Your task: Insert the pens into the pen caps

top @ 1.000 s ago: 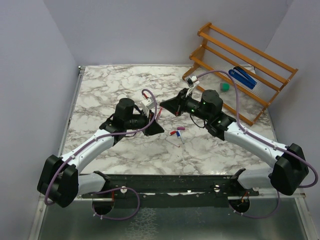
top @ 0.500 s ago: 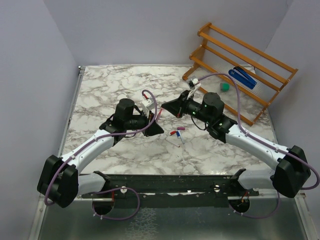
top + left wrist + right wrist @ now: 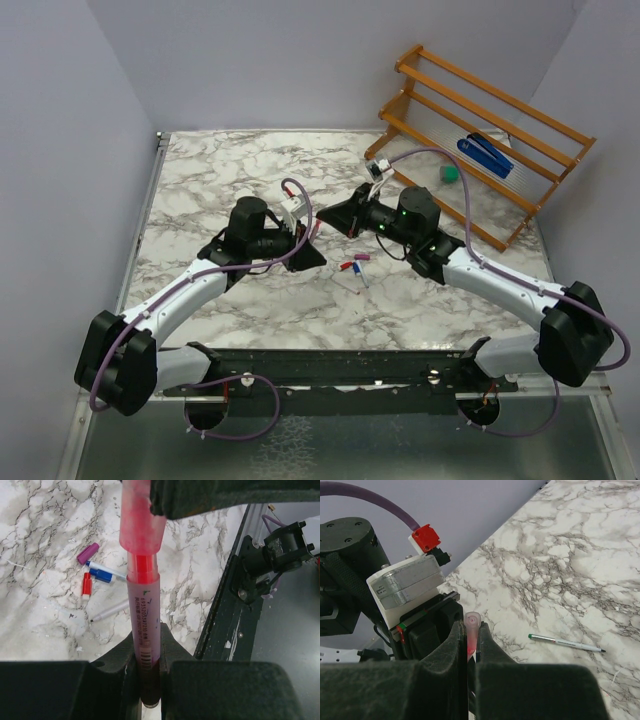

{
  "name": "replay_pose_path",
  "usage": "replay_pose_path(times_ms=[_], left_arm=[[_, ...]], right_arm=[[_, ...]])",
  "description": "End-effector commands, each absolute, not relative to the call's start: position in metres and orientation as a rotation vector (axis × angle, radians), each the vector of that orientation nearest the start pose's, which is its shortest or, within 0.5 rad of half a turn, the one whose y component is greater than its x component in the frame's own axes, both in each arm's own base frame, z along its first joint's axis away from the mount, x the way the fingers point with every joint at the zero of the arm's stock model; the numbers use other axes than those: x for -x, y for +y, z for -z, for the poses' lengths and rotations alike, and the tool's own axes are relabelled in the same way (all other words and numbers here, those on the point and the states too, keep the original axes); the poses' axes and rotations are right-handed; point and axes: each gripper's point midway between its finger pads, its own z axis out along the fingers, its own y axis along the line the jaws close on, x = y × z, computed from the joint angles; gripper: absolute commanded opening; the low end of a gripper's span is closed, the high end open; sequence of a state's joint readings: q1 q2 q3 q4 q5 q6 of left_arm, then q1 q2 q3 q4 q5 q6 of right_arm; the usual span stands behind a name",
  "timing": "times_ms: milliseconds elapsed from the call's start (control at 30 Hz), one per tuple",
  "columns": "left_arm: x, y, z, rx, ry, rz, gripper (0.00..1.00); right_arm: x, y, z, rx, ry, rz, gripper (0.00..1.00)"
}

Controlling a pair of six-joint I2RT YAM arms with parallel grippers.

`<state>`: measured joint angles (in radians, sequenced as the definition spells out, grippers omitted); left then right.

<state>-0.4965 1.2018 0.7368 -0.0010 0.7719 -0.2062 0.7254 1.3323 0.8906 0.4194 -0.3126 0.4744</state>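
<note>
Contact looks nearly made: the left jaws are clamped on the lower barrel of a pale pen (image 3: 143,611), its red end pointing away from the wrist, and the right jaws pinch a pink-red cap (image 3: 471,626) whose mouth faces that end. In the left wrist view the cap's mouth sits just over the red section, so I judge the two lined up on one axis and partly mated but not yet pushed home. Gripping each piece towards its back end leaves the meeting ends free and lets the arms press towards each other. Both arms reach in from the near edge, forearms angled inward, wrists facing one another above the middle of the worktop (image 3: 220,170). Just near and right of that meeting point lie a purple cap (image 3: 87,553), a red cap (image 3: 86,585) and a bare pen (image 3: 110,611), waiting their turn.
</note>
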Motion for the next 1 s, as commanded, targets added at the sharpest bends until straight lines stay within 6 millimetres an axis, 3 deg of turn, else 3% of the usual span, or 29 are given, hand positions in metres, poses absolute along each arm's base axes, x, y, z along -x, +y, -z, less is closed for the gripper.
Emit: replay_pose_path(times_ms=[0, 267, 400, 600, 767, 967], left_arm=[[-0.231, -0.266, -0.193, -0.798, 1.89, 1.19, 0.0], [-0.252, -0.254, -0.2, -0.746, 1.87, 1.02, 0.0], [-0.264, -0.247, -0.226, -0.693, 1.75, 0.936, 0.0], [-0.281, -0.247, -0.264, -0.645, 1.625, 0.887, 0.0], [-0.288, -0.255, -0.279, -0.667, 1.576, 0.908, 0.0], [-0.293, -0.253, -0.296, -0.653, 1.523, 0.874, 0.0]], right_arm=[[-0.264, 0.357, -0.267, 0.56, 1.684, -1.243, 0.0], [-0.234, 0.368, -0.255, 0.707, 1.742, -1.393, 0.0], [-0.216, 0.371, -0.248, 0.752, 1.772, -1.488, 0.0], [-0.21, 0.371, -0.248, 0.752, 1.755, -1.519, 0.0], [-0.204, 0.375, -0.245, 0.783, 1.752, -1.543, 0.0], [-0.193, 0.376, -0.223, 0.821, 1.805, -1.535, 0.0]])
